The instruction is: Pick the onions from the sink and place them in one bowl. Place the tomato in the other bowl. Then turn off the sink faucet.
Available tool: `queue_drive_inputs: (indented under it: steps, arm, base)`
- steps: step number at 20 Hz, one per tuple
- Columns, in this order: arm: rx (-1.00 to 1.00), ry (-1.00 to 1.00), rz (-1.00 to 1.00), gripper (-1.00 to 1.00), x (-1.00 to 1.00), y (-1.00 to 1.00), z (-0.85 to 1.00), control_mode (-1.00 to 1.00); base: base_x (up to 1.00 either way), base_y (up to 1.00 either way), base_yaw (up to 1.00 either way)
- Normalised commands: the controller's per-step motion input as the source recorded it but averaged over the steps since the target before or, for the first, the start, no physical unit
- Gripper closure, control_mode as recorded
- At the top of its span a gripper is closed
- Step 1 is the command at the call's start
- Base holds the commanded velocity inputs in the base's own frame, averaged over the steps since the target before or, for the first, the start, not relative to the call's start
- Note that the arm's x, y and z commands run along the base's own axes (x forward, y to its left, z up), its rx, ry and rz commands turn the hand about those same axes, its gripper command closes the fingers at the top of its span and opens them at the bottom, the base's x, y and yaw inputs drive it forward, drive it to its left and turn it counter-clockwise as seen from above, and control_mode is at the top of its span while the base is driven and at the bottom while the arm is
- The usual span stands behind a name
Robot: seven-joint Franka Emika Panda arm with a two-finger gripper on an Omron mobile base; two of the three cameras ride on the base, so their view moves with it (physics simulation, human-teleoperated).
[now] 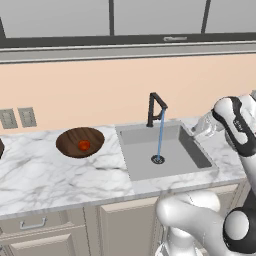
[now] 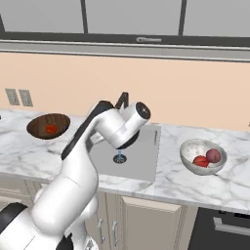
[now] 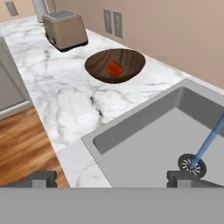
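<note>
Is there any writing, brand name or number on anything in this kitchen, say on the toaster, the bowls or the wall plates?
None: no readable text in any view.
Toaster: plain sides, no brand or label.
Wooden bowl and pale bowl: unmarked.
Wall plates: blank.
Faucet, sink and cabinet fronts: no lettering or signs.
</note>
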Motion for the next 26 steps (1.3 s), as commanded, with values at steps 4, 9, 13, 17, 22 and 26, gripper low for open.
queue_drive_inputs:
  steps: [4,9,13,17,22,26]
  arm:
    - [0.00,0.05,0.34,-1.00,0.38,-0.46,-0.06,-1.00]
    - [0.06,-0.06,0.17,-1.00,0.13,-0.33,0.00,-1.00]
    - [0.08,-0.13,0.00,-1.00,0.11,0.00,0.00,-1.00]
    - [0.02,-0.01,-0.01,-1.00,0.17,0.01,-0.06,-1.00]
    - [0.02,0.00,-0.01,-1.00,0.26,0.02,-0.04,-1.00]
    - [0.00,0.00,-0.01,-1.00,0.33,0.06,-0.17,-1.00]
  base:
    - [0.00,0.00,0.00]
    - [0.00,0.00,0.00]
    - [0.00,0.00,0.00]
    - [0.00,0.00,0.00]
    - [0.00,0.00,0.00]
    - [0.00,0.00,0.00]
